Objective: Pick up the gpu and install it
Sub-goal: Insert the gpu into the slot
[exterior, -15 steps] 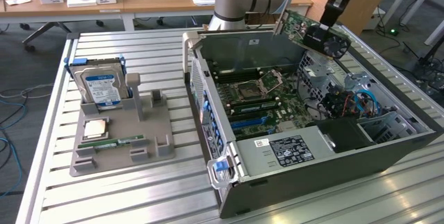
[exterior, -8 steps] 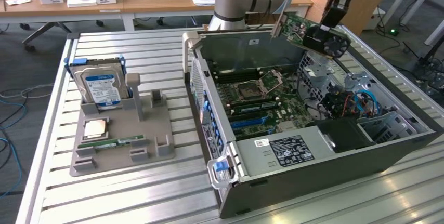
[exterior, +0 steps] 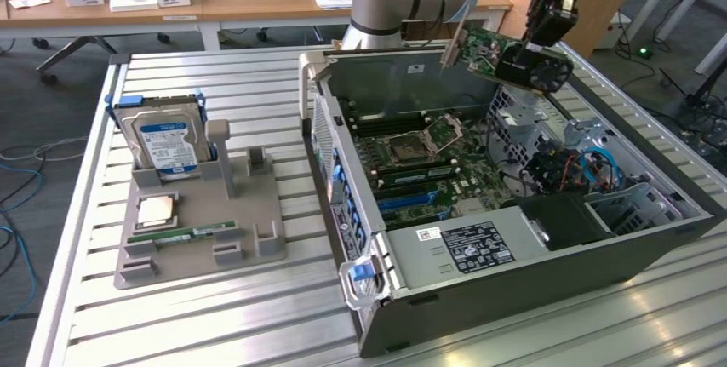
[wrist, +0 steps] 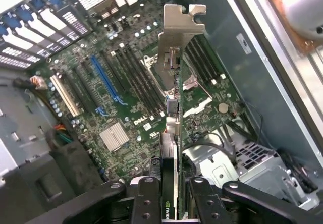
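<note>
Gripping the gpu [exterior: 483, 47], the gripper [exterior: 529, 54] sits upper right of the exterior frame, jaws clamped on the card's two flat faces. The gpu hangs tilted in the air above the open computer case [exterior: 477, 269], clear of the motherboard [exterior: 415, 158]. Wrist view: card edge-on between the fingers [wrist: 146, 199], metal bracket [wrist: 179, 32] at the far end. Hard drive [exterior: 168, 139] and memory stick [exterior: 182, 234] sit on the grey holder [exterior: 244, 231], left of frame.

Open air separates the gpu [exterior: 495, 54] from the motherboard [exterior: 420, 163]; cables [exterior: 593, 164] and drive cage [exterior: 517, 116] crowd one side.
</note>
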You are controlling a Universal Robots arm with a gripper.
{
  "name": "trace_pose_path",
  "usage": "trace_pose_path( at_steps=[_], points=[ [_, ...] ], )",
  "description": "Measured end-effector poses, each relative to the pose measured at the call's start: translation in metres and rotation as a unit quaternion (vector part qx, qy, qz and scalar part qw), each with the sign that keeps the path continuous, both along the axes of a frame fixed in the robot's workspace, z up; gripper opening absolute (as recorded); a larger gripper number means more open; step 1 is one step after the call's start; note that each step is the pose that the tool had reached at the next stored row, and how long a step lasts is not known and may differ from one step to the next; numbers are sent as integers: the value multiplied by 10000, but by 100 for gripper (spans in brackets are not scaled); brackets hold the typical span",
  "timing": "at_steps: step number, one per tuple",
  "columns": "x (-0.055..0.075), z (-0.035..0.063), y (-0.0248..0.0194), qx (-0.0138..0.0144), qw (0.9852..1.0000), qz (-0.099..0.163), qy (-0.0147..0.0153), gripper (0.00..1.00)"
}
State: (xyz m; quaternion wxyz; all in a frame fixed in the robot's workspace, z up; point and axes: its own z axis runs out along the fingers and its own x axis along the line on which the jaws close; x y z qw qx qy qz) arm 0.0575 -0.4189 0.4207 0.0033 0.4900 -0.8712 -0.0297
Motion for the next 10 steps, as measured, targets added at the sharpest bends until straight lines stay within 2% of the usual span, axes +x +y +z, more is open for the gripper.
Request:
trace_pose_path(
  at_steps=[5, 10],
  points=[
    [0, -6, 0, 0, 9990, 449, 0, 26],
    [0, -13, 0, 0, 9959, 903, 0, 26]
  ],
)
